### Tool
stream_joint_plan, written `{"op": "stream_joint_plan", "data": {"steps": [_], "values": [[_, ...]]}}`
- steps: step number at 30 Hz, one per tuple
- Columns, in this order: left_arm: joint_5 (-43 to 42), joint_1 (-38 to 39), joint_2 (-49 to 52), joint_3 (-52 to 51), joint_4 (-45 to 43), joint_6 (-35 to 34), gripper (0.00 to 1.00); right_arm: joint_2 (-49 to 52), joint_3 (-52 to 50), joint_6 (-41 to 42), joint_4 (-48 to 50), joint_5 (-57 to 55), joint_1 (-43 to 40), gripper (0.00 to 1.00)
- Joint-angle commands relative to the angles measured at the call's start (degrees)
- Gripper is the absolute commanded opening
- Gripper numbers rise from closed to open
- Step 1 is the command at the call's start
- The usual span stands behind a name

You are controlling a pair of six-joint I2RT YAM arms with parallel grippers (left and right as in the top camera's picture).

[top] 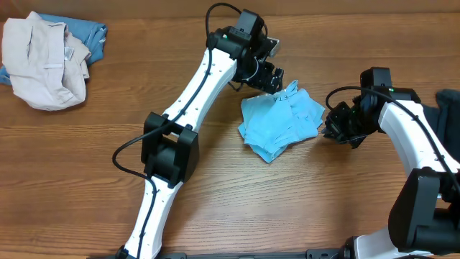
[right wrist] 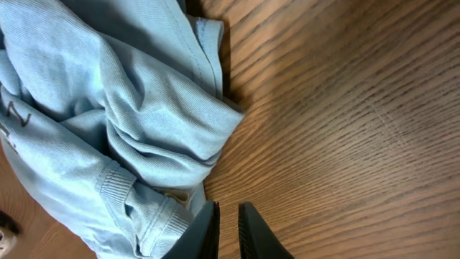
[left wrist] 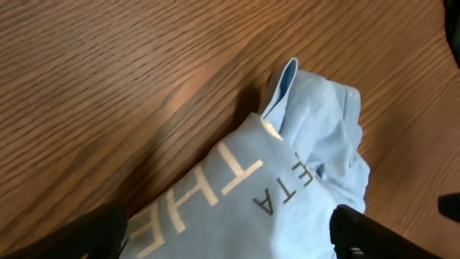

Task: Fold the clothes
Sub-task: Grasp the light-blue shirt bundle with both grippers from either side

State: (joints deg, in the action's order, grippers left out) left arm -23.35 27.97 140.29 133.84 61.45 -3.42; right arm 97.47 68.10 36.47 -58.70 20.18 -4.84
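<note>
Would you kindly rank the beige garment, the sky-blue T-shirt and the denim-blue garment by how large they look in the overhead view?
1. beige garment
2. sky-blue T-shirt, only slightly smaller
3. denim-blue garment, mostly hidden under the beige one, so its true size is unclear

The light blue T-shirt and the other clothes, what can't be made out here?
Light blue T-shirt lettering, left wrist view: only THE and ETA readable; folds and the bottom edge hide the rest.
Denim-blue garment, overhead: mostly under the beige garment.
Dark garment, overhead: cut off by the right edge.
</note>
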Motion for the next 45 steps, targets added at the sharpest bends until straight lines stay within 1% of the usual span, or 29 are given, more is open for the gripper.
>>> {"op": "stream_joint_plan", "data": {"steps": [1, 5, 9, 12, 15, 17, 18, 21, 23, 27, 29, 31, 33, 36, 38, 40, 41, 42, 44, 45], "values": [[0.4, 0.1, 3.6, 0.1, -0.8, -3.1, 0.92, -1.4, 0.9, 0.3, -0.7, 0.5, 0.0, 0.14], [0.3, 0.1, 6.1, 0.1, 0.2, -3.0, 0.93, -1.4, 0.9, 0.3, -0.9, 0.5, 0.0, 0.14], [-3.6, 0.2, 6.4, 0.1, 3.9, -3.0, 0.95, -1.4, 0.9, 0.3, -1.0, 0.5, 0.0, 0.14], [-4.0, 0.2, 6.4, 0.1, 8.8, -3.0, 0.96, -1.4, 0.9, 0.3, -1.1, 0.5, 0.0, 0.14], [-11.4, 0.3, 6.5, 0.1, 13.5, 0.0, 0.97, -1.4, 0.9, 0.3, -1.3, 0.5, 0.0, 0.14], [-12.2, 0.3, 6.5, 0.1, 16.6, 0.0, 0.98, -1.4, 0.9, 0.3, -1.7, 0.5, 0.0, 0.14], [-12.6, 0.3, 6.5, 0.1, 18.7, 0.0, 0.97, -1.4, 0.9, 0.3, -1.9, 0.5, 0.0, 0.14], [-13.7, 0.3, 6.5, 0.1, 21.4, 0.1, 0.95, -1.4, 0.9, 0.3, -2.1, 0.5, 0.0, 0.14], [-17.7, 0.5, 6.5, 0.1, 26.3, 1.9, 0.91, -1.4, 0.9, 0.3, -2.1, 0.5, 0.0, 0.14], [-21.1, 2.5, 6.5, 0.1, 33.1, 2.6, 0.92, -1.4, 0.9, 0.3, -1.6, 0.5, -0.1, 0.14], [-21.1, 4.2, 6.5, 0.1, 32.0, 2.6, 0.96, -1.4, 0.9, 0.3, -1.0, 0.4, -0.1, 0.14], [-21.0, 4.1, 6.4, 0.2, 28.6, 0.7, 0.97, -1.4, 0.9, 0.3, -1.0, -0.1, -0.1, 0.14], [-21.0, 1.9, 6.3, 0.2, 25.8, -1.0, 0.98, -1.4, 0.9, 0.3, -1.0, -0.2, -0.1, 0.15], [-18.2, -1.3, 6.3, 0.2, 26.7, -2.7, 0.99, -1.4, 0.9, 0.3, -0.8, -0.2, -0.1, 0.15], [-17.5, -2.8, 6.3, 0.2, 29.1, -2.8, 0.99, -1.4, 0.9, 0.4, -0.3, -0.2, -0.1, 0.15], [-13.6, -3.7, 6.3, 0.2, 29.2, -2.4, 1.0, -1.4, 0.9, 2.5, -0.5, -0.6, -0.1, 0.15], [-10.5, -4.3, 6.3, 0.2, 26.7, -1.8, 1.0, -1.4, 0.9, 2.6, -0.3, -0.6, -0.1, 0.15], [-10.4, -4.7, 6.3, 0.2, 23.0, 0.4, 1.0, -1.4, 0.9, 2.5, -0.3, -0.6, -0.1, 0.16], [-10.3, -4.2, 6.3, 0.1, 20.5, 2.6, 1.0, -1.4, 0.9, 2.5, -0.6, -0.6, -0.1, 0.22], [-10.4, -3.5, 6.5, 0.1, 19.5, 3.5, 1.0, -1.4, 0.9, 2.5, -0.8, -0.6, -0.1, 0.33]]}}
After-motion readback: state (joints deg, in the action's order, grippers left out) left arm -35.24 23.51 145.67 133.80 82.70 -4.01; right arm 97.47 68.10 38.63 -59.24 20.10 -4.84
